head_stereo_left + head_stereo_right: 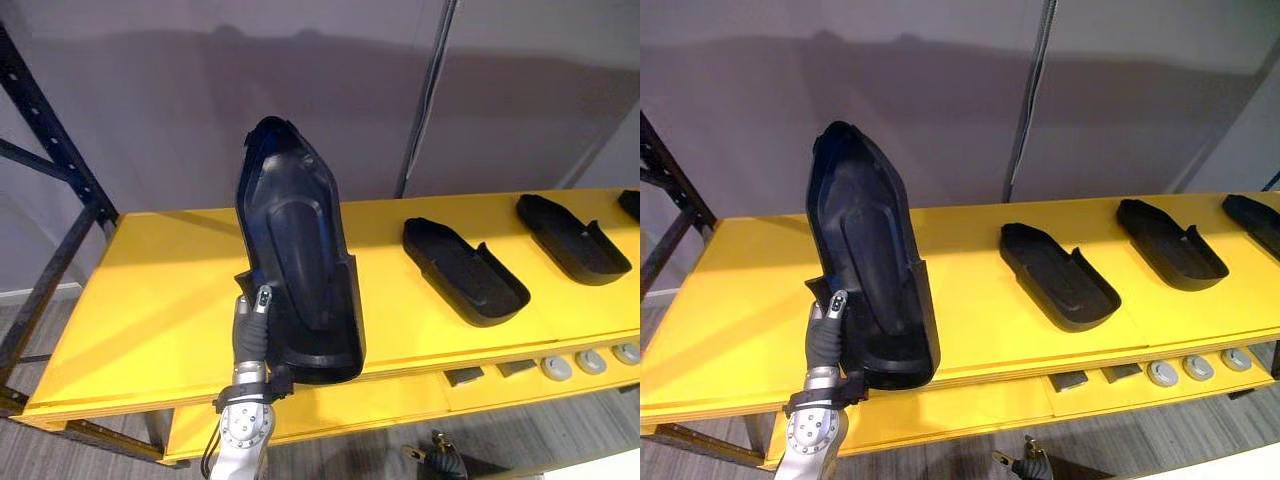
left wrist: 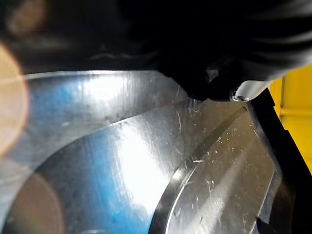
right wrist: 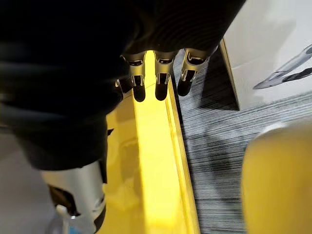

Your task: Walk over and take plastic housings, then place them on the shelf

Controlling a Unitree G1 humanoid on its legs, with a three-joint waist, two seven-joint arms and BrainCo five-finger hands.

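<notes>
1. Left hand (image 1: pixel 252 330) is gripping the lower rim of a black plastic housing (image 1: pixel 295 250), with a finger curling over that rim.
2. That housing is standing on end at the front edge of the yellow shelf (image 1: pixel 150 290), toward the shelf's left half, its hollow side facing the robot; I cannot tell whether its lower end is touching the board.
3. Three more housings are lying flat on the shelf's right half, hollow side up: the nearest one (image 1: pixel 463 270) well apart from the held housing, a second (image 1: pixel 572 238) further right, and a third (image 1: pixel 630 203) showing at the shelf's right end.
4. Round grey parts (image 1: pixel 590 362) and small dark blocks (image 1: pixel 463 376) are sitting on the lower board beneath the shelf's right front edge.
5. A dark steel upright (image 1: pixel 50 130) is standing at the shelf's left end.
6. Right hand (image 3: pixel 161 68) is hanging beside the shelf's edge with its fingers relaxed and straight, holding nothing.
</notes>
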